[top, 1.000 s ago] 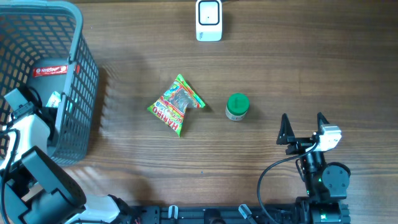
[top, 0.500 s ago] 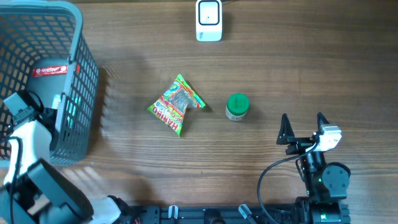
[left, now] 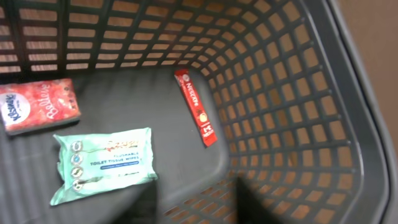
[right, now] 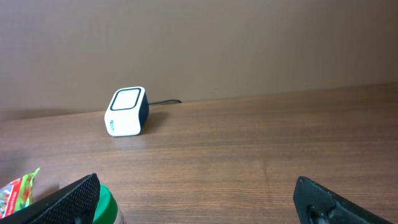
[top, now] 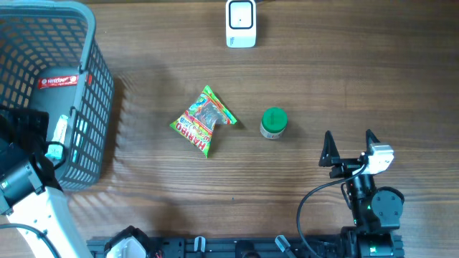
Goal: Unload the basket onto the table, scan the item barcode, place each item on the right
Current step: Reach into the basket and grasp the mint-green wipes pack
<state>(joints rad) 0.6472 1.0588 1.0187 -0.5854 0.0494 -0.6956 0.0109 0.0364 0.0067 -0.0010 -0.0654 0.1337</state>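
Wipes pack [left: 102, 165] labelled "Flushable Toilet Tissue Wipes" lies in far-left basket [left: 298, 124] beneath left gripper [top: 41, 141], opening hidden; right gripper [top: 349, 147] spread wide, empty.

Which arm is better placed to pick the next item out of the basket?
Left. Its arm hangs over the basket, wrist camera on the wipes pack; the right gripper sits open across the table.

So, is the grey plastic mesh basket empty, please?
Not empty: red tissue pack, mint-green wipes packet and red stick sachet lie inside.
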